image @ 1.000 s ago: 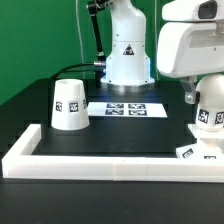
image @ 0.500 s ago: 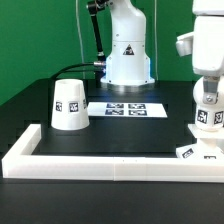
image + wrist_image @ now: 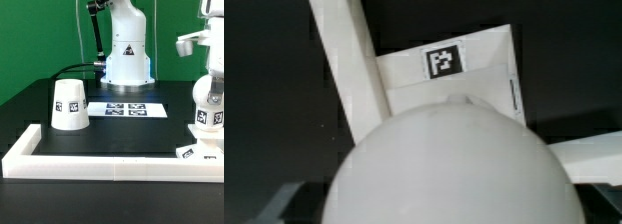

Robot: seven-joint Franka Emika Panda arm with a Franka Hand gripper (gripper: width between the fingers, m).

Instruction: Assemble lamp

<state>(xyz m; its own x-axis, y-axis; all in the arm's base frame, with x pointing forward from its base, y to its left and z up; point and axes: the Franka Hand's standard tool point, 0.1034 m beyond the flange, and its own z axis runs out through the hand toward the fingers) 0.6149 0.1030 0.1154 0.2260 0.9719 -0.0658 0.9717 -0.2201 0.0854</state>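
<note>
exterior view: the gripper (image 3: 207, 82) hangs at the exterior view's right, and it looks open around the bulb (image 3: 207, 108), which sits on the base (image 3: 192, 152). the fingers are mostly hidden, so that's my read. the shade (image 3: 69, 105) stands well apart at the exterior view's left, untouched.

wrist view: the bulb (image 3: 446, 165) fills most of the frame, with a tagged white slab beyond it, pretty sure that's the base (image 3: 455, 70). can't see the socket.

so i'd say this is the bulb-into-base step, with the bulb already on the base. next move needs the bulb gripped and probably twisted in.
</note>
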